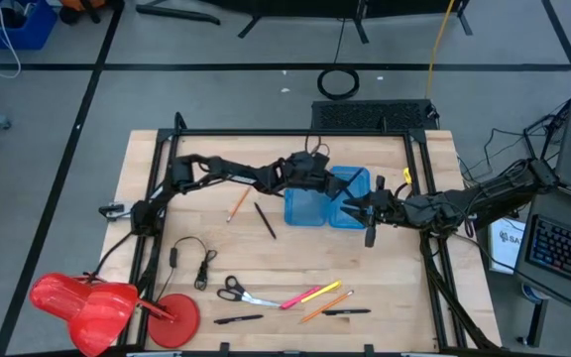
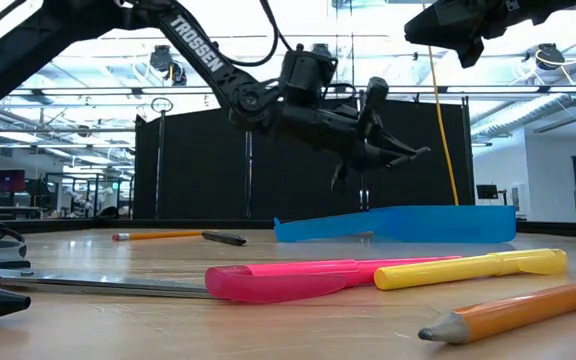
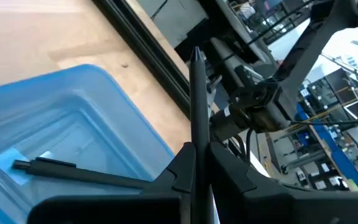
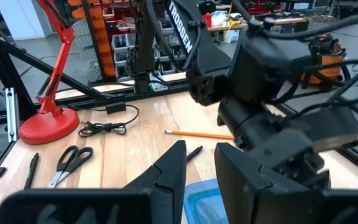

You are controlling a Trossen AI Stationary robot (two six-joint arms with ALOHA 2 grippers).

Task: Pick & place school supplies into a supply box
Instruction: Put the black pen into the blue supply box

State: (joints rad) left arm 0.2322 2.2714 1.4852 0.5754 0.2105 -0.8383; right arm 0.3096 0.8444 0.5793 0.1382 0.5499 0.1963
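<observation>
Translucent blue plastic hinged supply box (image 1: 327,198) lay open at table centre, one thin black pen (image 3: 73,172) inside | left gripper (image 3: 194,163) above box, clamped on another black pen (image 3: 197,106) | right gripper (image 4: 199,167) just right, fingers apart, empty

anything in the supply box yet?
Yes, the left wrist view shows one black pen lying inside the blue supply box, while the left gripper holds another pen above it.

Translucent plastic supply box (image 1: 310,206) (glossy) — wooden table (image 1: 385,273)
</observation>
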